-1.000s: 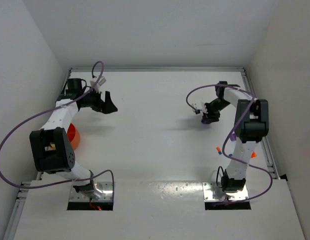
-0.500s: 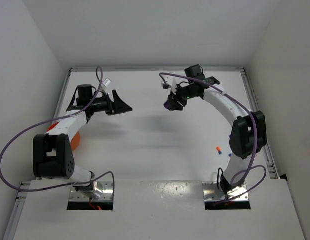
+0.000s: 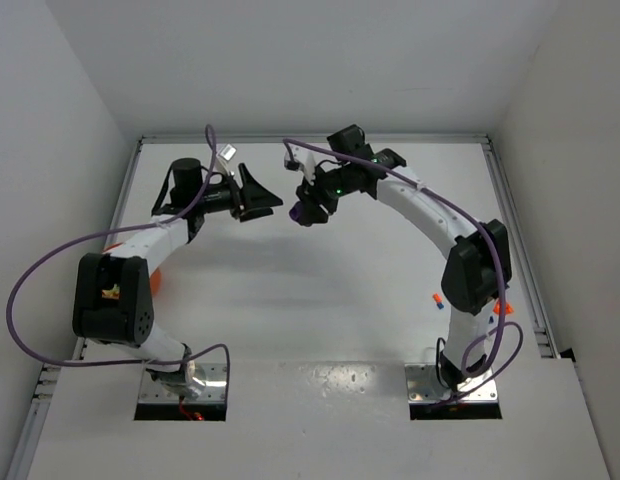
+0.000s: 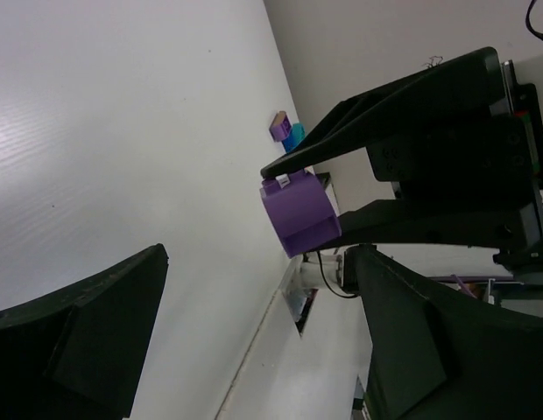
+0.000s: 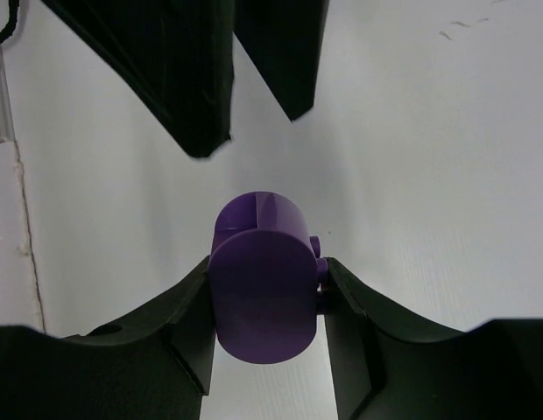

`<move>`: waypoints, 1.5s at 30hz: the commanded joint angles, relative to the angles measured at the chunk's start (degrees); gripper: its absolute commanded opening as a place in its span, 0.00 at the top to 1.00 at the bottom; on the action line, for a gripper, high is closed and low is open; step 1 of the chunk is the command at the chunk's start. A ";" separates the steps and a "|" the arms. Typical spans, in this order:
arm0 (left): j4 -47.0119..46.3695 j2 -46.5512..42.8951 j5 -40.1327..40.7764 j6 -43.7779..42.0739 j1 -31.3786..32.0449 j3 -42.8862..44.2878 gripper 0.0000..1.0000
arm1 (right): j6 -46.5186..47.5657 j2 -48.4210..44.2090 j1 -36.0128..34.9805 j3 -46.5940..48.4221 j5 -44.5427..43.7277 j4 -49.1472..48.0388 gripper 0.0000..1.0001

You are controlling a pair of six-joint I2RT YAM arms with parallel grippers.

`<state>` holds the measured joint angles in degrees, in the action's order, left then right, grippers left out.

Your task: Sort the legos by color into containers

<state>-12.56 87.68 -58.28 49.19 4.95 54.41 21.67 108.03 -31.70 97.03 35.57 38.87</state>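
Note:
My right gripper (image 5: 267, 273) is shut on a purple rounded lego (image 5: 258, 297), and a small purple stud shows pinched at its right side. In the top view this right gripper (image 3: 308, 212) hangs over the back middle of the table with the purple lego (image 3: 308, 213). My left gripper (image 3: 268, 192) stands open just left of it, with nothing between the jaws. In the left wrist view the held purple lego (image 4: 298, 210) sits beyond my open left gripper (image 4: 258, 262). An orange bowl (image 3: 153, 281) is mostly hidden behind the left arm.
A purple lego (image 4: 278, 124) and a teal-blue lego (image 4: 293, 138) lie on the table beyond the held purple lego. Small orange and blue legos (image 3: 438, 300) lie near the right arm's base, with more legos (image 3: 502, 309) by the right rail. Walls close in on three sides.
The right arm has swung left across the back of the table, carrying the purple lego. The left gripper has moved right to meet it, still open.

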 commanded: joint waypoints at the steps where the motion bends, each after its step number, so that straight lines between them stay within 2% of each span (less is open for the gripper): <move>1: -2.65 0.91 -0.61 3.19 1.64 2.54 0.06 | -2.16 0.87 -1.78 2.63 -1.29 -0.82 0.91; 10: -0.28 2.15 -1.13 2.14 3.48 3.68 0.07 | -1.63 1.40 -4.33 4.21 -5.07 -1.69 0.91; 17: 1.30 2.67 -1.13 0.64 5.24 3.68 0.17 | -1.63 1.92 -5.39 4.74 -5.69 -2.74 0.91; 20: 1.31 3.19 -1.13 0.64 5.77 3.68 0.26 | -1.63 1.92 -5.91 4.74 -6.22 -2.75 0.91; 22: 1.31 3.20 -1.13 0.64 5.77 3.16 0.38 | -1.63 1.92 -5.91 4.74 -6.74 -3.28 0.91; 23: 1.31 3.20 -1.13 0.64 5.77 3.16 0.38 | -1.63 1.92 -5.91 4.74 -6.74 -3.28 0.91; 24: 1.31 3.20 -1.13 0.64 5.77 3.16 0.44 | -1.63 1.92 -5.91 4.22 -7.27 -3.80 0.91; 30: 1.31 3.20 -1.66 0.12 5.77 2.63 0.62 | -1.63 0.70 -5.91 2.56 -9.11 -4.41 0.91; 34: 2.36 2.67 -1.04 -0.49 5.24 2.63 0.74 | -1.63 -1.67 -6.44 -0.78 -11.57 -7.93 0.82; 35: 2.97 2.67 -0.52 -0.50 5.24 2.63 0.75 | -1.63 -1.68 -6.44 -1.49 -12.10 -8.54 0.74; 37: 3.50 2.15 -0.52 -1.02 3.93 2.63 0.79 | -1.63 -3.52 -6.44 -3.16 -12.90 -9.86 0.68; 38: 3.50 2.15 -0.52 -1.02 3.93 2.63 0.81 | -2.24 -4.13 -6.44 -3.86 -13.85 -10.39 0.59; 40: 4.12 1.53 0.10 -2.25 2.62 2.10 0.83 | -2.77 -5.37 -6.44 -6.15 -14.57 -12.14 0.49; 41: 5.42 0.92 0.71 -2.78 2.61 2.10 0.83 | -2.77 -6.94 -6.44 -7.03 -15.35 -12.68 0.39; 44: 8.15 -0.22 1.94 -5.32 -0.11 2.10 0.86 | -3.30 -11.24 -6.44 -12.81 -16.06 -13.74 0.26; 45: 8.68 -0.23 1.94 -5.94 -0.90 2.10 0.86 | -3.30 -12.39 -5.92 -14.05 -16.06 -13.74 0.25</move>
<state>-6.13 90.65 -57.32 46.44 6.83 56.07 19.29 101.65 -38.26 85.73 20.97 28.23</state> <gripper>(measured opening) 0.444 0.733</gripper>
